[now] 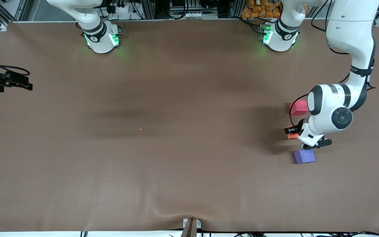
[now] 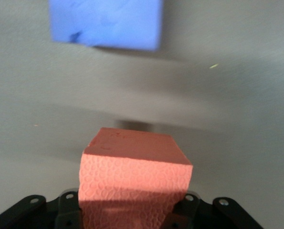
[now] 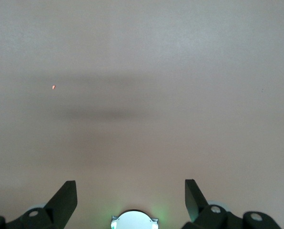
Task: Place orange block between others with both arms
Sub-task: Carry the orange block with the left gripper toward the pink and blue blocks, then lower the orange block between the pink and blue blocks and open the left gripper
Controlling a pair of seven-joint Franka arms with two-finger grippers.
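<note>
My left gripper (image 1: 291, 132) is shut on the orange block (image 1: 293, 135), which hangs just above the table over the gap between the other two cubes. In the left wrist view the orange block (image 2: 132, 167) fills the space between the jaws of the left gripper (image 2: 132, 212) and casts a shadow below. The pinkish-red cube (image 1: 299, 107) lies farther from the front camera, partly covered by the left arm. The purple-blue cube (image 1: 304, 156) (image 2: 106, 21) lies nearer to it. My right gripper (image 1: 21, 82) (image 3: 130, 191) waits open over bare table at the right arm's end.
A brown mat (image 1: 183, 164) covers the table. A tiny orange crumb (image 1: 140, 129) (image 3: 53, 87) lies near the middle. The arm bases (image 1: 102, 38) (image 1: 278, 36) glow green along the edge farthest from the front camera.
</note>
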